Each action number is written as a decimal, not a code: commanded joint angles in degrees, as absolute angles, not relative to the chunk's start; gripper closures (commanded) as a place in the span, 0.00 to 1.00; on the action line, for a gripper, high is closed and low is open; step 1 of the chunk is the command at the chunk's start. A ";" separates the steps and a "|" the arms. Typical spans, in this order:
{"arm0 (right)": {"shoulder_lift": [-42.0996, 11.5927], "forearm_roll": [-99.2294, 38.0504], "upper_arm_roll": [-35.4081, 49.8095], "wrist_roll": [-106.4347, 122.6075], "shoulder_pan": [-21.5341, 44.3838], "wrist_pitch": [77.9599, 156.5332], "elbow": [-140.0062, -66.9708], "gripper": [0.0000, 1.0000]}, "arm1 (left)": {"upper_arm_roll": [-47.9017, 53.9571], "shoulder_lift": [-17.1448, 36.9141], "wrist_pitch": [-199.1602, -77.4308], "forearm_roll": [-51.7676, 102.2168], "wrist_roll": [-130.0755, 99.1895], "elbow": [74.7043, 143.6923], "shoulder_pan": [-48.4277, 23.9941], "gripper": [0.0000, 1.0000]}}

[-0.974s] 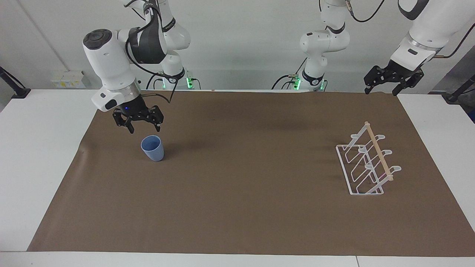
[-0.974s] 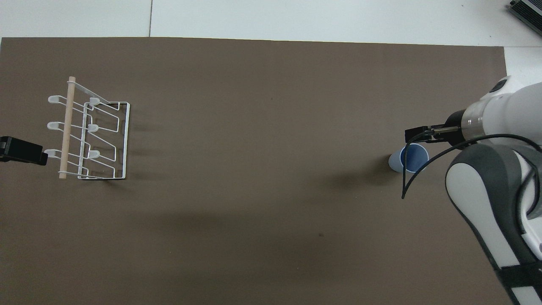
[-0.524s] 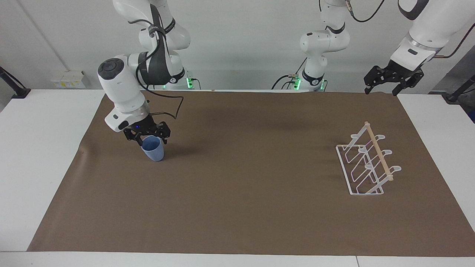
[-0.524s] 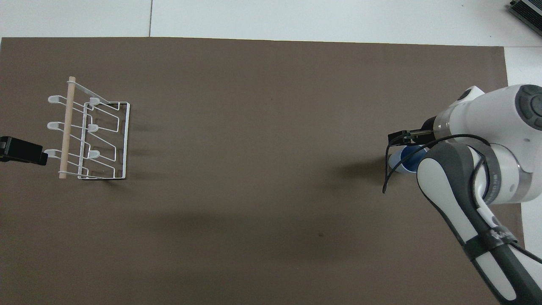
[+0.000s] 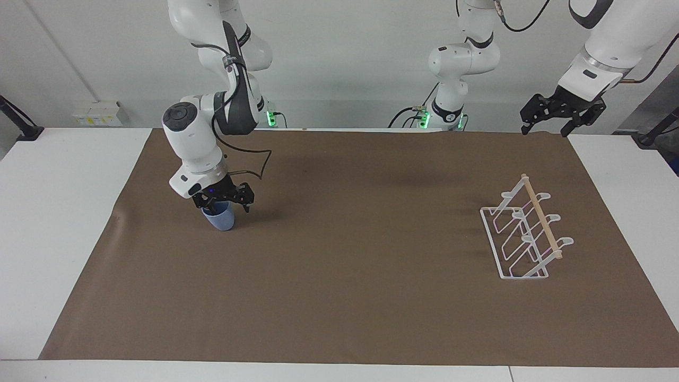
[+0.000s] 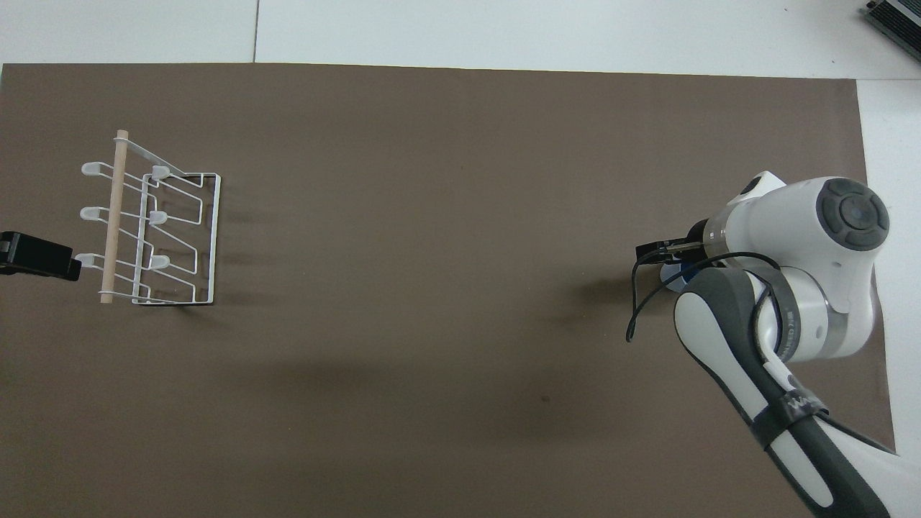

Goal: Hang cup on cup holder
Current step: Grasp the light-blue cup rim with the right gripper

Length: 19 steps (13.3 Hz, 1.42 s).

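In the facing view we find the right gripper [image 5: 223, 203] down at the rim of the cup [image 5: 219, 218], jaws spread wide astride it and not closed on it. The cup stands upright on the brown mat [image 5: 339, 297]. The cup holder [image 5: 525, 233] stands well apart, at the left arm's end, nothing between them. The left gripper [image 5: 549, 126] waits, raised and open, over the mat's edge.

In the overhead view, the right arm [image 6: 784, 288] hides most of the cup [image 6: 673, 277]. The left gripper [image 6: 39, 257] shows just beside the cup holder [image 6: 155, 223].
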<state>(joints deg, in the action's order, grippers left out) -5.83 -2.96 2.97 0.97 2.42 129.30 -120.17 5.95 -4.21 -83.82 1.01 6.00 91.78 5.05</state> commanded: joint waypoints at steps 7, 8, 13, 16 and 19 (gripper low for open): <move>-4.75 -3.69 2.81 0.44 2.99 130.60 -123.13 0.05 | 6.59 -5.19 -83.41 0.61 5.54 92.55 5.80 0.00; -4.75 -3.69 2.90 0.44 2.81 130.61 -123.13 0.15 | 6.59 -5.19 -83.41 0.62 5.54 92.55 5.80 0.00; -4.75 -3.69 2.81 1.32 2.64 130.61 -123.13 0.98 | 6.59 -5.19 -83.41 0.53 5.54 92.55 5.89 0.00; -4.75 -3.69 2.81 1.32 2.64 130.52 -123.13 1.00 | 6.59 -5.27 -83.41 0.61 5.54 92.55 5.80 0.00; -4.75 -3.69 2.81 1.32 2.64 130.52 -122.96 1.00 | 6.59 -5.19 -83.41 0.61 5.54 92.55 5.89 0.00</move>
